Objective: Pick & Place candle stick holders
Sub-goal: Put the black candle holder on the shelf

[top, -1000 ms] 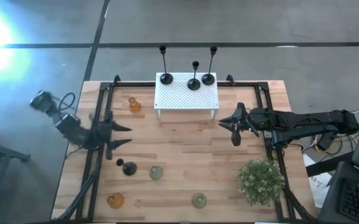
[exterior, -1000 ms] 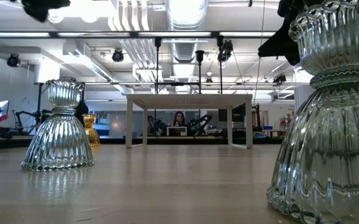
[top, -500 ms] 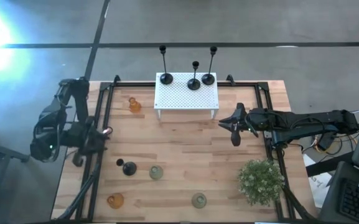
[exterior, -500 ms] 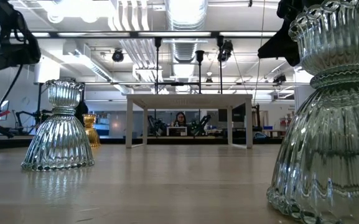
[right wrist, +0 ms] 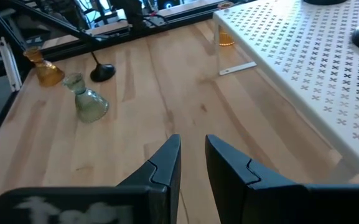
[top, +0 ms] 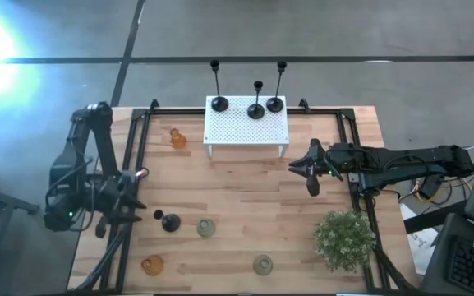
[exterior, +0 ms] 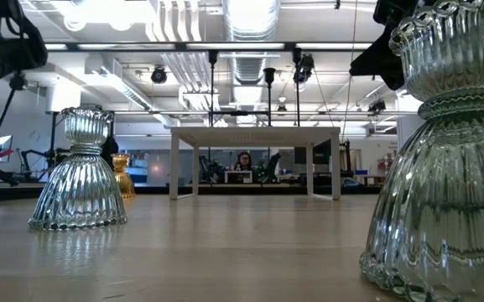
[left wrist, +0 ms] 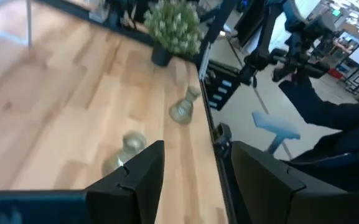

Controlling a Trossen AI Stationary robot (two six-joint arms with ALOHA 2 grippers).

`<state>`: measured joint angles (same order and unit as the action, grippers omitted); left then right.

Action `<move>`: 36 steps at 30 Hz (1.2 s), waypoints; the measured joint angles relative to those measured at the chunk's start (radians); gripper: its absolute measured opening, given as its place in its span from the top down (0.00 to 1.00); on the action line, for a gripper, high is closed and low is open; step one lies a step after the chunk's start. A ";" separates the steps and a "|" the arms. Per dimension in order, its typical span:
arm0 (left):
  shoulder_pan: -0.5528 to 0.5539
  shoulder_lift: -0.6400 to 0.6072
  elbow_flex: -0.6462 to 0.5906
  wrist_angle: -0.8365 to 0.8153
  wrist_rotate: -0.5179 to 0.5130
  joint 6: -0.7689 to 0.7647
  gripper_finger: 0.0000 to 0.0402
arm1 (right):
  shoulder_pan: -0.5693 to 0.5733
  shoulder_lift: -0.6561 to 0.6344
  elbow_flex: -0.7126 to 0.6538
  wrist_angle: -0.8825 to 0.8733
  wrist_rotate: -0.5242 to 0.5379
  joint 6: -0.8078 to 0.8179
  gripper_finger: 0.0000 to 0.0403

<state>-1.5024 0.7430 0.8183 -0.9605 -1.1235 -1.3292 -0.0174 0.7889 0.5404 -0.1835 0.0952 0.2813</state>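
Stood on the white perforated rack (top: 246, 127) at the table's far edge: 3 black candle stick holders (top: 255, 110) in a row across the back of its top. Lay spread over the wooden table (top: 245, 197) itself: 1 more black holder (top: 170, 222) toward the near left, a pale green glass holder (top: 206, 228) just beside it, an amber glass holder (top: 153, 265) at the near-left corner, a 2nd pale green glass holder (top: 262, 265) near the front middle, and a 2nd amber holder (top: 177, 139) left of the rack. Grew at the near right: a bushy green plant (top: 344, 238).

Hung over the table's left rail, close to the lone black holder but apart from it: the left gripper (top: 126, 201), fingers (left wrist: 135, 180) apart and holding nothing. Hovered right of the rack, above bare wood: the right gripper (top: 309, 168), fingers (right wrist: 167, 165) with a narrow gap between them, empty.

Loomed in the low view: both green glass holders, with a seated person (exterior: 243, 159) far behind the rack's legs.
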 joint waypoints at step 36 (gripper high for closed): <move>0.041 0.172 -0.246 -0.047 0.357 -0.559 0.52 | 0.000 -0.001 0.000 -0.047 0.002 -0.031 0.83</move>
<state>-1.4615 0.9154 0.5723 -1.0075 -0.7667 -1.8877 -0.0177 0.7883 0.5404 -0.2306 0.0970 0.2504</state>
